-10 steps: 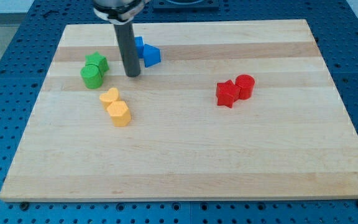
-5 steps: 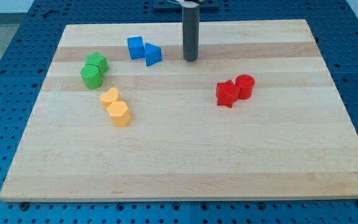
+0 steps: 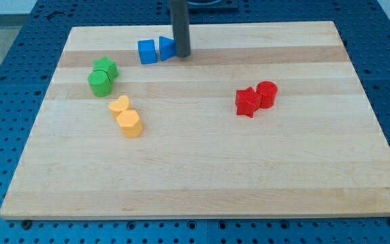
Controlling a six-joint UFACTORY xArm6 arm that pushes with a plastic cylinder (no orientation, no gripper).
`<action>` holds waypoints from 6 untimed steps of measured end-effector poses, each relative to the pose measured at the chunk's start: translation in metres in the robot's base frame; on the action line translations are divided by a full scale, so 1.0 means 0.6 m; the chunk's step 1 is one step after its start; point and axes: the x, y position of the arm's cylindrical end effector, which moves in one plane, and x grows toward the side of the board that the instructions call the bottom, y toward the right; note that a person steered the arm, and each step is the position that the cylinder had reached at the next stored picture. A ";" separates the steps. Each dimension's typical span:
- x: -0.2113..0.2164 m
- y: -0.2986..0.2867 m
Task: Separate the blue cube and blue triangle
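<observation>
The blue cube [image 3: 147, 51] sits near the board's top left. The blue triangle [image 3: 166, 48] stands right beside it on its right, touching or nearly touching. My tip [image 3: 182, 55] is down on the board against the right side of the blue triangle; the rod hides part of that block's right edge.
A green star [image 3: 105, 67] and a green cylinder [image 3: 99, 83] sit together at the left. A yellow heart [image 3: 119, 105] and a yellow hexagon [image 3: 130, 123] lie below them. A red star [image 3: 247, 102] and a red cylinder [image 3: 267, 93] sit at the right. The wooden board [image 3: 202, 169] rests on a blue pegboard.
My tip swung from left of the blue pair to their right, then came back left onto the triangle's right side. The triangle has shifted slightly up and turned.
</observation>
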 end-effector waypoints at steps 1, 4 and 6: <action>-0.002 0.028; 0.051 -0.123; 0.020 -0.133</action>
